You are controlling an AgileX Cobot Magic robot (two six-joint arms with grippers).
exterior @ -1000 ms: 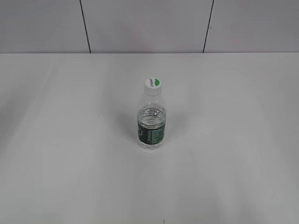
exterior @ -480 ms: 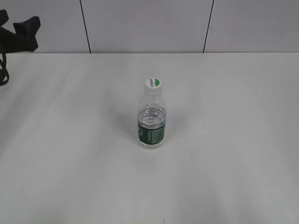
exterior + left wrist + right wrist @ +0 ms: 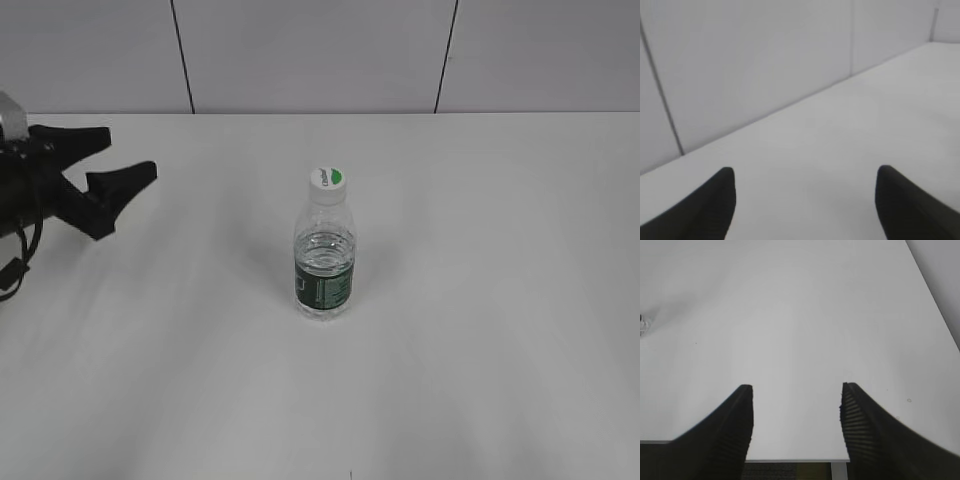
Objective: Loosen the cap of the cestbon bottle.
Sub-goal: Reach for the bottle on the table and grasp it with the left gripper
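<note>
- Cestbon bottle (image 3: 324,262) stands upright near the middle of the white tabletop (image 3: 480,300), and we see nothing touching it.
- We find the left gripper (image 3: 125,160) at the left edge of the exterior view, well apart from the bottle, its black fingers (image 3: 120,185) spread and pointing toward the bottle's side of the tabletop.
- In the left wrist view we see the left gripper (image 3: 805,185) with both fingers (image 3: 715,205) spread wide, only bare tabletop and the grey wall panels (image 3: 740,65) between and beyond them; the bottle does not show there.
- In the right wrist view we see the right gripper (image 3: 797,400) with its ribbed fingers (image 3: 735,425) spread over the near edge of the tabletop, holding nothing.
- We cannot see the right gripper in the exterior view.
- At the left edge of the right wrist view we make out a small clear shape, too cut off for us to name.
- On the bottle we see the cap (image 3: 327,182), white and round with a green mark on top, seated on the neck.
- We see a clear, ribbed body with a dark green label band with white print around its lower part.
</note>
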